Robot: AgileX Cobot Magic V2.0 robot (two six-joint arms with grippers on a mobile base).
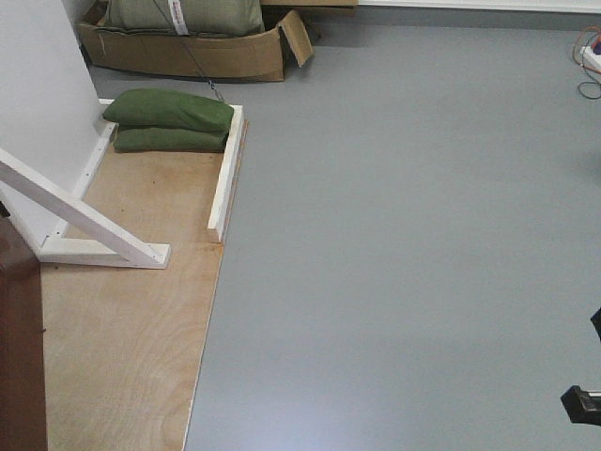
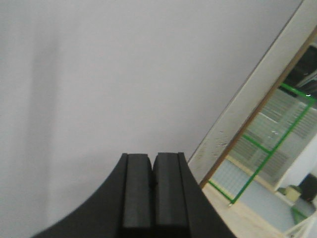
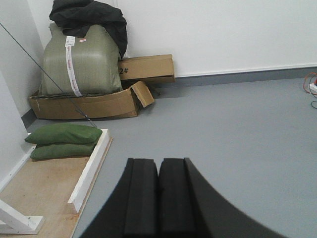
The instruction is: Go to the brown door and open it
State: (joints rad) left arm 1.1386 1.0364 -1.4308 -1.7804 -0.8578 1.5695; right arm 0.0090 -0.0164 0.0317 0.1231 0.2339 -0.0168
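Only a narrow strip of the brown door (image 1: 19, 357) shows, dark reddish-brown, at the lower left edge of the front view; its handle is out of view. In the left wrist view my left gripper (image 2: 152, 157) is shut, pads pressed together with nothing between them, and it faces a plain white panel (image 2: 124, 74) close ahead. My right gripper (image 3: 158, 161) is also shut and empty, hanging over the grey floor (image 3: 237, 129) to the right of the plywood base.
A plywood base (image 1: 131, 338) with white braced frame boards (image 1: 84, 221) and a white edge rail (image 1: 225, 174) lies left. Two green sandbags (image 1: 169, 122) sit on it. A cardboard box (image 1: 188, 52) holding a green bale stands behind. Cables (image 1: 590, 61) lie far right.
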